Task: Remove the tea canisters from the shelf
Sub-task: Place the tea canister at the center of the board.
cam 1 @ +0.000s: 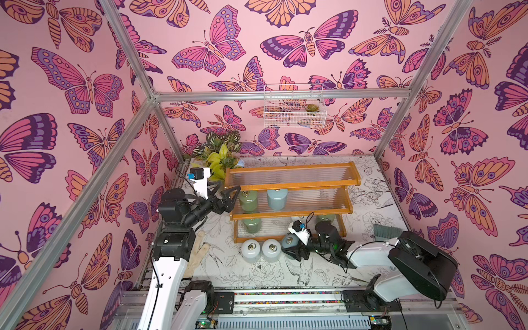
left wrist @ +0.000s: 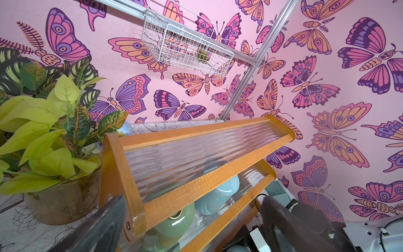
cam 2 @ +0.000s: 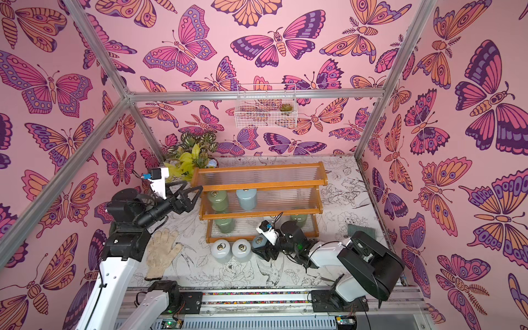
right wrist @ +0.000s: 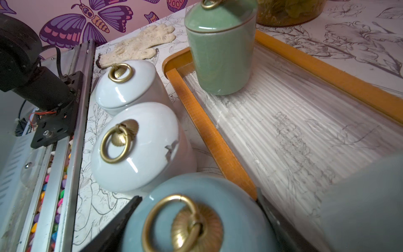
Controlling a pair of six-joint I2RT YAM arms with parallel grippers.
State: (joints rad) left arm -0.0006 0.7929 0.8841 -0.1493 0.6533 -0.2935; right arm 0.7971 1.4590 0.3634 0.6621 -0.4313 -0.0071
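Observation:
The shelf (cam 1: 291, 168) (cam 2: 257, 168) stands at the back of the table. Its middle tier holds a green tea canister (cam 1: 248, 200) (left wrist: 174, 218) and a pale blue one (cam 1: 277, 198) (left wrist: 218, 196). Two more green canisters (cam 1: 251, 224) (cam 1: 325, 218) stand on the bottom tier. Two white canisters (cam 1: 251, 250) (cam 1: 271, 249) (right wrist: 139, 148) stand on the table in front. My right gripper (cam 1: 291, 248) (right wrist: 196, 200) is shut on a pale blue canister (cam 1: 288, 241) (right wrist: 165, 218) beside them. Open and empty, my left gripper (cam 1: 228, 197) (left wrist: 193, 197) hovers at the shelf's left end.
A leafy plant in a glass vase (cam 1: 220, 154) stands behind the shelf's left end. A knit glove (cam 2: 163, 254) lies on the table under the left arm. A white wire basket (cam 1: 294, 105) hangs on the back wall. A grey-green brush (cam 1: 385, 231) lies right of the shelf.

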